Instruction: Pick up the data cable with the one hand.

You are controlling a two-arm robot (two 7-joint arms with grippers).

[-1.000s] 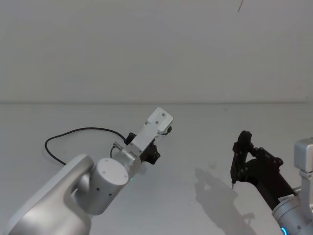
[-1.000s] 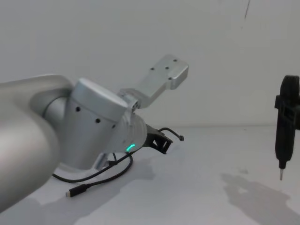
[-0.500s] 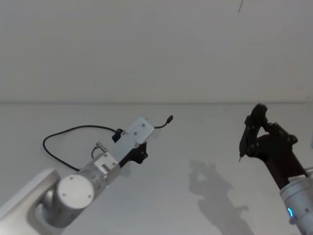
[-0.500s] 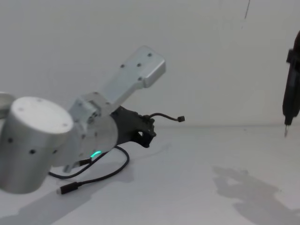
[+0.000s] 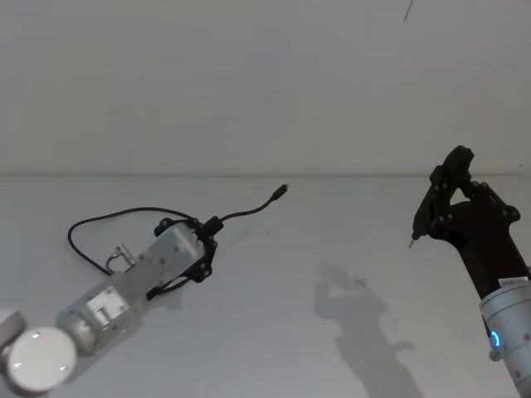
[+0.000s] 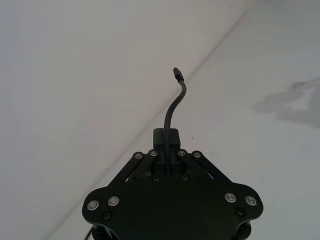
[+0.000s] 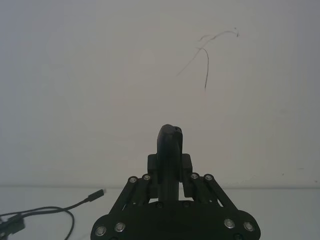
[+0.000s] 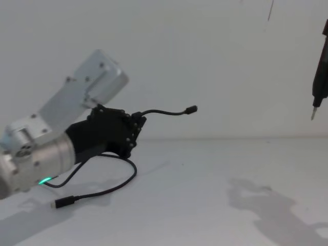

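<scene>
the black plastic left gripper (image 8: 136, 127), pinched tight on the long thin black data cable (image 8: 163, 112) near one plug (image 8: 191, 109), has lifted higher, so it looks nearly picked up. the other plug (image 8: 59, 203) lies on the white table (image 8: 205, 197). the right gripper (image 5: 446, 207), up high, holds a slim black stick tool (image 8: 319, 82).

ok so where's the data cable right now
On the robot's left in the chest view, the data cable is pinched in the left pincer above the table, one plug sticking out forward, the rest drooping to the table.
</scene>
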